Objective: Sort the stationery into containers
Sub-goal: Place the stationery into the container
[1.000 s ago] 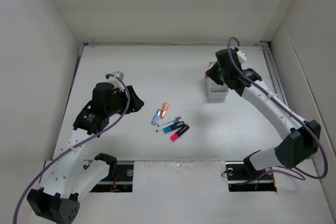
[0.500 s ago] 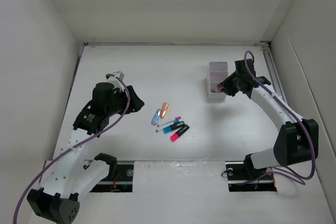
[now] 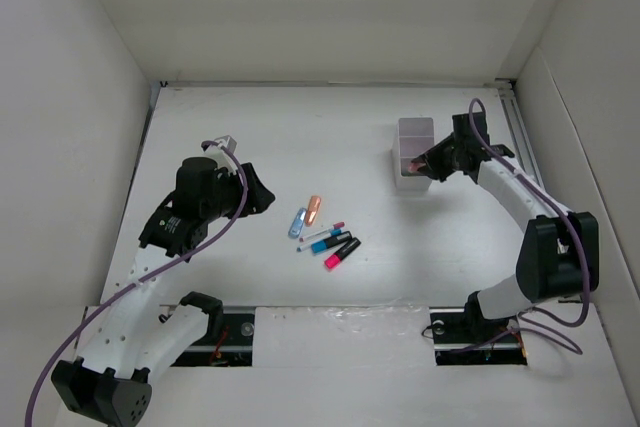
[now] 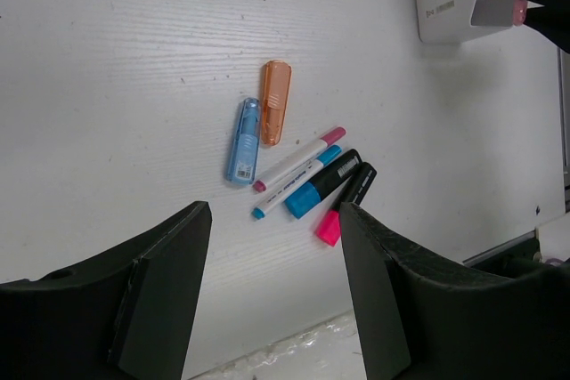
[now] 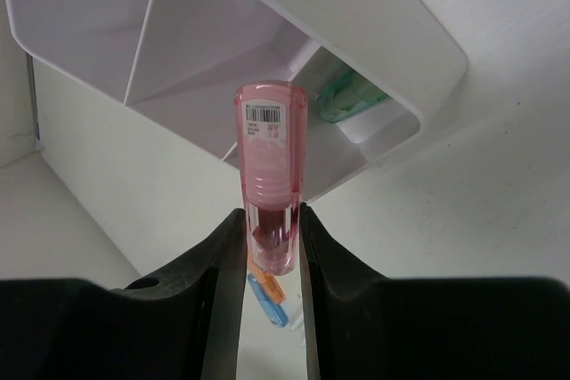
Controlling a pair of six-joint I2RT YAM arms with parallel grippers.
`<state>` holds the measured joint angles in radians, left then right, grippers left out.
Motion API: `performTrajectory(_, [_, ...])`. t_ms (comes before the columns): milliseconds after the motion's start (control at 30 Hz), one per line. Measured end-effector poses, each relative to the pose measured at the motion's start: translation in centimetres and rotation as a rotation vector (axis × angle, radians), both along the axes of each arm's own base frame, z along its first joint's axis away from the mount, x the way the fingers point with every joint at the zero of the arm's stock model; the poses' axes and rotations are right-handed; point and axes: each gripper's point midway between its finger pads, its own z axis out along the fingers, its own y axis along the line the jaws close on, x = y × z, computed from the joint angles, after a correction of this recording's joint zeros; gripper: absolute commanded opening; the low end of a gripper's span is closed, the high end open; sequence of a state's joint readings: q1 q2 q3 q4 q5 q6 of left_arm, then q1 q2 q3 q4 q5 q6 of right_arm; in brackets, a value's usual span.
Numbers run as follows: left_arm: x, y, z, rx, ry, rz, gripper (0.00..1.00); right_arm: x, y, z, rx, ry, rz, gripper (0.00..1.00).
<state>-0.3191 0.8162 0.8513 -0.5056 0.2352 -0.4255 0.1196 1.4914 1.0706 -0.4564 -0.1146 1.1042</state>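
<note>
R gripper (image 5: 272, 220): clamped on pink stick (image 5: 271, 166)
pink stick: see-thru plastic, rounded tip, barcode sticker; just off the box rim
box (image 5: 392, 33): glossy white plastic w/ dividers; green piece (image 5: 349, 95) in an end compartment
L gripper (image 4: 274, 220): spread, empty, over desk (image 4: 107, 60)
desk: matte white; blue stick (image 4: 242, 141), orange stick (image 4: 274, 101), markers (image 4: 322, 186) bunched mid-desk

A white bench (image 3: 300, 137) sits boxed in by plain white walls (image 3: 320, 7), with a metal rail (image 3: 521, 132) along its right edge.

white tabletop (image 3: 300, 137), plain white panel walls (image 3: 300, 7) on three sides, soft even light
</note>
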Motion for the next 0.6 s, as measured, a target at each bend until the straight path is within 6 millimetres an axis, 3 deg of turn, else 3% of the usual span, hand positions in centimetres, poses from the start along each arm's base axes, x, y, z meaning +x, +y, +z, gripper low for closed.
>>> performTrajectory(67, [0.0,0.0,0.0,0.0,0.0,0.0,0.56,-0.1,0.1,-0.1,0.01,0.005,0.0,0.24])
performTrajectory(100, [0.0,0.0,0.0,0.0,0.0,0.0,0.56,-0.1,0.2,-0.1,0.017,0.006,-0.002,0.32])
performTrajectory(333, [0.0,0.0,0.0,0.0,0.0,0.0,0.56,0.0,0.2,0.0,0.023,0.003,-0.011,0.52])
performTrajectory(500, [0.0,0.0,0.0,0.0,0.0,0.0,0.56,0.0,0.0,0.3,0.005,-0.01,-0.02,0.53])
performTrajectory(533, [0.0,0.0,0.0,0.0,-0.001,0.0,0.56,-0.1,0.1,0.6,0.002,-0.016,-0.019,0.5])
performTrajectory(600, [0.0,0.0,0.0,0.0,-0.001,0.0,0.56,-0.4,0.5,1.4,-0.007,-0.039,-0.005,0.33])
